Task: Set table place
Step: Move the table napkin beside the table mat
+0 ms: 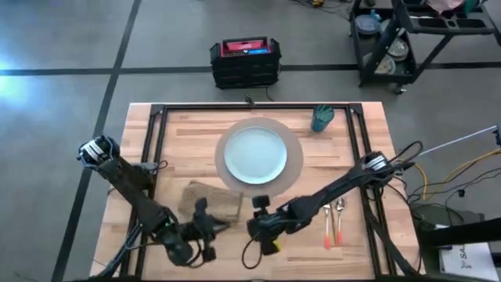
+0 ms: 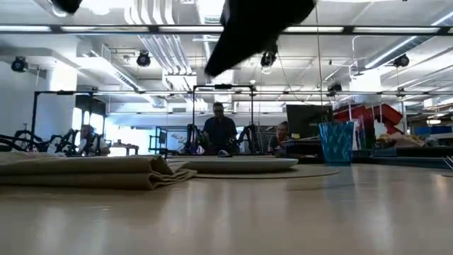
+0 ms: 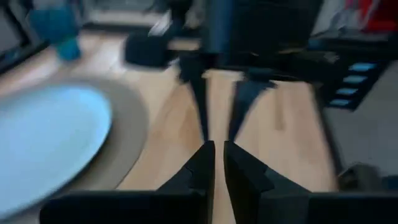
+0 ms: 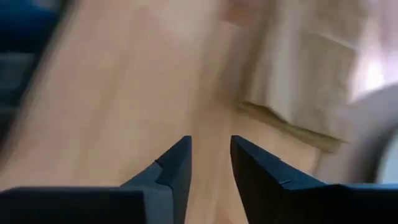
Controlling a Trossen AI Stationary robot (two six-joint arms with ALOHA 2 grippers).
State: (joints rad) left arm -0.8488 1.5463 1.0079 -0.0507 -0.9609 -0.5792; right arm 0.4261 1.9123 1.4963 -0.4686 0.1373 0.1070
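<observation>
No legible text, labels, brands, nos. or signs in any view. High view: red-topped black case (image 1: 245, 61) on the floor beyond the counter (image 1: 188, 141) carries a small pale-blue patch, poss. a label, too small to read. White panel (image 1: 470, 254) at the frame's lower-right corner shows dark marks, poss. lettering, not decipherable. Low view: no readable signage in the room behind; dark screen (image 2: 308, 120) shows nothing readable. Left wrist view: blue bars on a dark unit (image 3: 351, 84), blurred, no characters made out. Right wrist view: no markings seen.
</observation>
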